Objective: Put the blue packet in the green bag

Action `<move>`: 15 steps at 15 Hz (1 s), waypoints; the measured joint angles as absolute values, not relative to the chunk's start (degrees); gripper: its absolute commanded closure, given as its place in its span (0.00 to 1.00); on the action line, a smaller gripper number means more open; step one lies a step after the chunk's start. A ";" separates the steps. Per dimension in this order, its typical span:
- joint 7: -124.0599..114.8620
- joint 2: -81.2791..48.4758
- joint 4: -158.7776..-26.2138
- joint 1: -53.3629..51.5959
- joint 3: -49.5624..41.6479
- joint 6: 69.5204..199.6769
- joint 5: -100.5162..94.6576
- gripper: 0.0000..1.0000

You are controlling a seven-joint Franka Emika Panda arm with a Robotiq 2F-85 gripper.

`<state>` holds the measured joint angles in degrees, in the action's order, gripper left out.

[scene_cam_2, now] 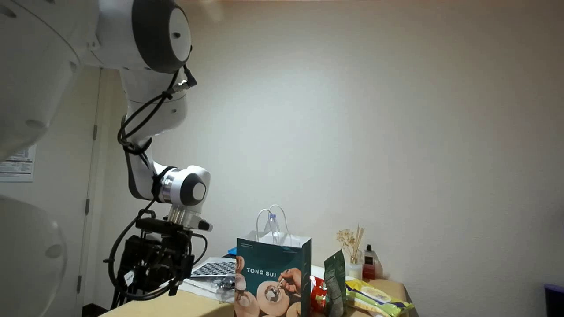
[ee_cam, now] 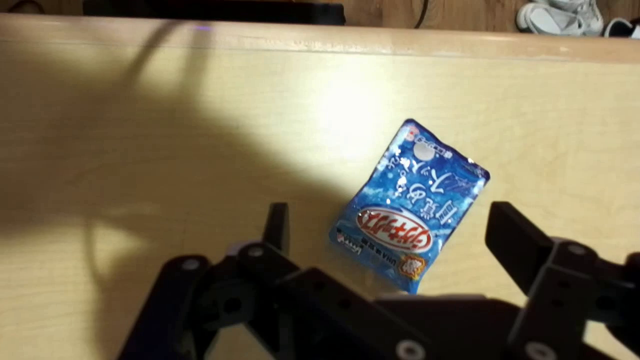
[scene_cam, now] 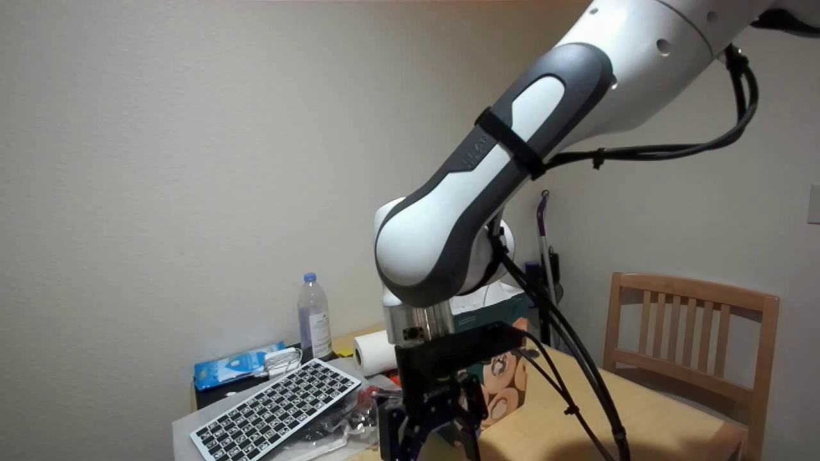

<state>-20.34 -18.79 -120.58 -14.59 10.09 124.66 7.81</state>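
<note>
The tool (ee_cam: 387, 220) is spread wide, its two fingers (ee_cam: 515, 240) far apart with nothing held between them. In the wrist view the blue packet (ee_cam: 410, 210) lies flat on the desk (ee_cam: 565, 140) beneath the tool, slanted between the fingers and apart from both; how high the tool stands over it cannot be told. The packet's print runs at an angle: a red-rimmed white oval logo with red katakana, シゲキックス, the letters "UHA" beside it, and larger white Japanese lettering across the blue. An orange burst near the corner closest to the tool's body carries characters too small to make out.

In an exterior view the green bag (scene_cam_2: 269, 281) stands upright on the desk, right of the tool and apart from it, with "TONG SUI" in white capitals above a picture of a hand with a spoon. Past the bag from the tool are a red packet (scene_cam_2: 318, 293), a dark green pouch (scene_cam_2: 335, 284) standing up and a yellow-and-green pack (scene_cam_2: 374, 297), their print too small to read.

Left of the tool in an exterior view lies a checkered board (scene_cam: 275, 410), with a blue-and-white pack (scene_cam: 230, 368) and a clear bottle (scene_cam: 312, 317) farther off; the bottle's white label cannot be read. A white roll (scene_cam: 377, 352) is partly hidden behind the tool. Dark lettering on the arm (scene_cam: 442, 237) above the tool is too faint to read.
</note>
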 measured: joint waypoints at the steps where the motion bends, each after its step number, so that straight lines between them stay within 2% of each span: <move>1: -18.55 -19.92 -120.34 -14.58 10.09 124.07 7.81 0.00; 8: -12.49 -28.86 -116.37 -14.82 9.85 123.30 1.96 0.00; 15: -12.48 -29.47 -115.36 -15.07 9.76 123.32 1.34 0.00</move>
